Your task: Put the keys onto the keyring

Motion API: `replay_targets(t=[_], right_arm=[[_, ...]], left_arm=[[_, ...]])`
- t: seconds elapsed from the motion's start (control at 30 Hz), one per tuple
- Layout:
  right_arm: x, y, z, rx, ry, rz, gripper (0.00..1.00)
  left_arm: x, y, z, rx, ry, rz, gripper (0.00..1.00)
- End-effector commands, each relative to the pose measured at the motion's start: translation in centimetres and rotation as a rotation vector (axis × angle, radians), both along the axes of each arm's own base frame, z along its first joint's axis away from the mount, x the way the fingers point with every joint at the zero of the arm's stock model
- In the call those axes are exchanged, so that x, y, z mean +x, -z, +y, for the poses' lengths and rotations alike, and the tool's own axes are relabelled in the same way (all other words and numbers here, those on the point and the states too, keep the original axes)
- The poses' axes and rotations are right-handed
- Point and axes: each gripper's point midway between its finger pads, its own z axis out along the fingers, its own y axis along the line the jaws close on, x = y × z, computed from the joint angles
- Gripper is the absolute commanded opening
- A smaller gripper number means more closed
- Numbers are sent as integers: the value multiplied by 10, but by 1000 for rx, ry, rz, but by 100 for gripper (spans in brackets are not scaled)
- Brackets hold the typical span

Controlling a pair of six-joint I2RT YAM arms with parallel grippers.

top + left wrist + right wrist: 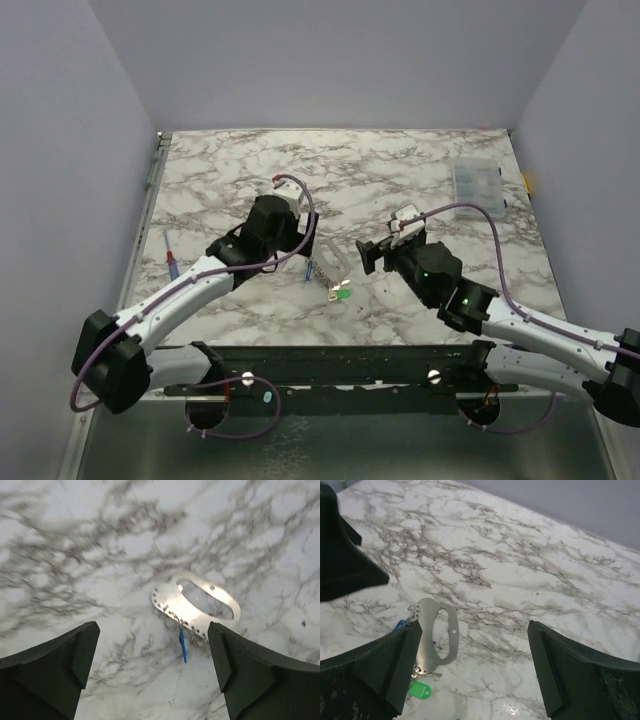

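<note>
Left claw point(152, 630) is spread wide and holding nothing, its two fingers framing the keyring point(170, 605) from above. And the right claw point(473, 630) is spread as well, empty, raised and just beside that same ring!

So the keyring lies flat on the marble tabletop point(400, 180), right between the two claws. A blue key point(182, 647) sits against its near rim, among what look like tiny links. A green key point(419, 690) lies just off one end. Whether either one is actually threaded on, I cannot tell from here.

This reads like a fresh pickup, folks, and it's a fiddly one. Thin flat metal on a slick top wants to skate away. The smart play is for one claw to come straight down, straddle a single side of the loop, not the whole oval, and pinch slowly. Choose the bare end, away from the keys, so the links don't jam under a finger. The other claw should hang back until the ring is lifted and steady.

Further out, a thin screwdriver point(171, 258) rests near the left edge, and a clear compartment box point(478, 186) sits far right. Both are well apart from the action.
</note>
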Motion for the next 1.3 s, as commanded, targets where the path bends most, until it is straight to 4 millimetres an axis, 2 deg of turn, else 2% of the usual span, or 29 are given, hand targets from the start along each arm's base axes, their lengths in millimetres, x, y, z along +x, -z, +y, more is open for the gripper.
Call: replay_targets(t=[0.0, 0.13, 0.23, 0.27, 0.4, 0.63, 0.97, 1.27], right_arm=[[4, -40, -9, 114, 45, -123, 100], [1, -71, -11, 203, 41, -197, 100], [2, -88, -15, 285, 70, -217, 100], [5, -90, -19, 319, 102, -216, 100], [13, -87, -27, 347, 185, -205, 100], [17, -79, -17, 341, 167, -207, 100], [18, -72, 8, 318, 78, -191, 100], [14, -70, 18, 328, 27, -151, 100]], left_arm=[[30, -104, 52, 40, -225, -366, 99], [28, -153, 83, 20, -319, -621, 99], [21, -170, 103, -10, -397, -751, 99], [20, -169, 110, -6, -423, -774, 99], [15, -145, 120, 47, -435, -774, 99], [2, -152, 129, 25, -437, -830, 99], [4, -148, 122, 14, -403, -822, 99], [5, -151, 121, 5, -408, -821, 98]])
